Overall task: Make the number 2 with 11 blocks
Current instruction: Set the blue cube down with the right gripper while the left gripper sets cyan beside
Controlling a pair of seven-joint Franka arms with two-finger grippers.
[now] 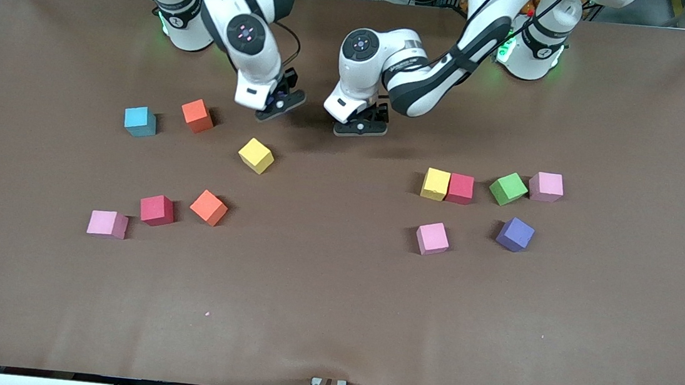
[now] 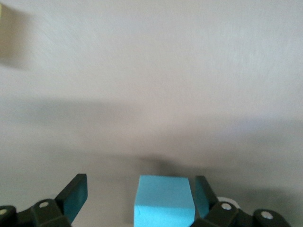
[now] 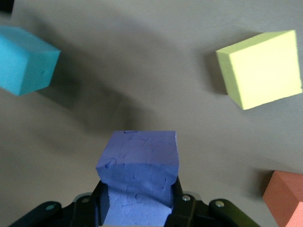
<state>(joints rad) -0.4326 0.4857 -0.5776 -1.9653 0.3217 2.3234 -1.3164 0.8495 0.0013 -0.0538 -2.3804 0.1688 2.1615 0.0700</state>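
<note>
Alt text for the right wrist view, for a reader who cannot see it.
The right tool is shut on a purple cube above the brown table. A blue cube, a yellow cube and an orange cube lie around it.

Your brown paper-covered table (image 1: pixel 330 317) carries scattered matte foam cubes (image 1: pixel 432 238), with a yellow-and-red touching pair (image 1: pixel 447 186) toward the left arm's end.

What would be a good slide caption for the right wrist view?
Right claw shut on a purple block, over the table near blue, yellow and orange blocks.
</note>
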